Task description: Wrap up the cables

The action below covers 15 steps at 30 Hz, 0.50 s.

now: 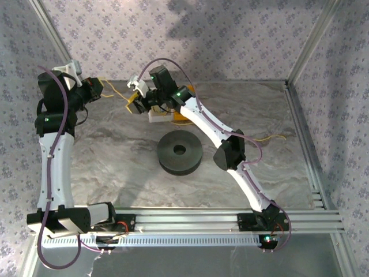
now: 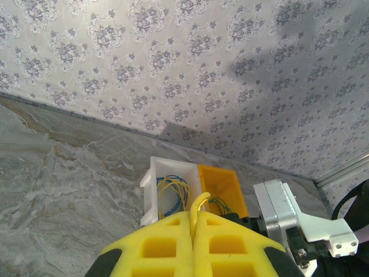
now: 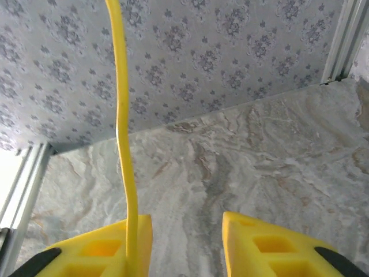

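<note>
On my overhead feed the marble table carries the dark spool at its centre, well apart from both tools. My left wrist feed picks out what the overhead blurs: the white bin with coiled cables inside, and the yellow bin touching it. The left gripper has its pads pressed together on a yellow cable. The right gripper is partly open and closing. A yellow strand runs up along one finger, unclamped.
</note>
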### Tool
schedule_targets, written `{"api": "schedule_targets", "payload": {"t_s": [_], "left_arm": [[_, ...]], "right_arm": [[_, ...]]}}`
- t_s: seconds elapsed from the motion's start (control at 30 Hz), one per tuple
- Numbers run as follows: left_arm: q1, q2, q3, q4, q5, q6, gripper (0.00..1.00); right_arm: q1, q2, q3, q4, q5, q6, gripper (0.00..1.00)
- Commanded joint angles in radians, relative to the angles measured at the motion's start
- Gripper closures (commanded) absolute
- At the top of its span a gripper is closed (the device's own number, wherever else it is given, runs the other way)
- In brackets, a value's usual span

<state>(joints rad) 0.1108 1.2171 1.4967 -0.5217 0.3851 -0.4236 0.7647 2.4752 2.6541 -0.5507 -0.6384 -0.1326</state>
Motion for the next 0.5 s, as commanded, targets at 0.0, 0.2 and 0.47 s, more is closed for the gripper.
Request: {"api": "schedule_targets", "payload": {"t_s": [0.0,0.2,0.47], "left_arm": [[0.009,-0.037,0.032,0.003,0.032,0.003,1.00],[0.111,0.003,0.098,-0.146,0.256,0.113,1.00],[0.182,0.092,0.249,-0.602,0.271,0.404,1.00]], "right_arm": [[-0.003,0.007,0.013,0.008,0.055,-0.012,0.74],[-0.028,0.007,0.013,0.025,0.114,-0.011,1.00],[-0.054,0.031,0.036,0.062,0.114,-0.012,1.00]]}}
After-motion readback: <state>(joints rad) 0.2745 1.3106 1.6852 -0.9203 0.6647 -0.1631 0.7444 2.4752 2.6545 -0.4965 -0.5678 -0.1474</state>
